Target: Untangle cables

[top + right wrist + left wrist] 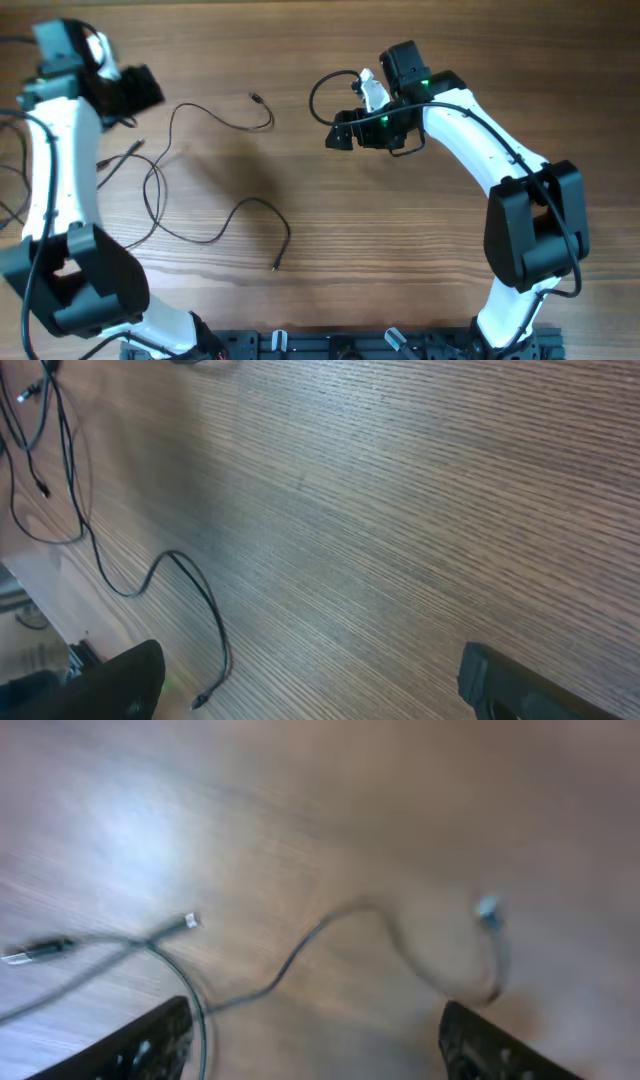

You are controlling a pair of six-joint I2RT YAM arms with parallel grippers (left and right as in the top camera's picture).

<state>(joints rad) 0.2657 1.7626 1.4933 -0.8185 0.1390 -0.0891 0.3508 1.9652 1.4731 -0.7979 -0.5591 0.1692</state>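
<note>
Thin black cables [160, 190] lie in loose strands on the left half of the wooden table. Silvery plug ends lie at the top [255, 97] and at the lower middle [275, 267]. My left gripper [140, 88] is open and empty above the table's far left. Its wrist view is blurred and shows strands [300, 952] and plugs [189, 921] [487, 907] below the open fingers [315, 1050]. My right gripper [338, 135] is open and empty over bare wood, right of the cables. Its wrist view shows a strand [190, 575] ending in a plug [200, 701] by the left finger [310, 695].
A thicker black arm cable [320, 90] loops beside the right wrist. More arm cables hang at the left edge [10, 170]. The arms' base rail [380, 345] runs along the front edge. Cable strands lie between the two arms.
</note>
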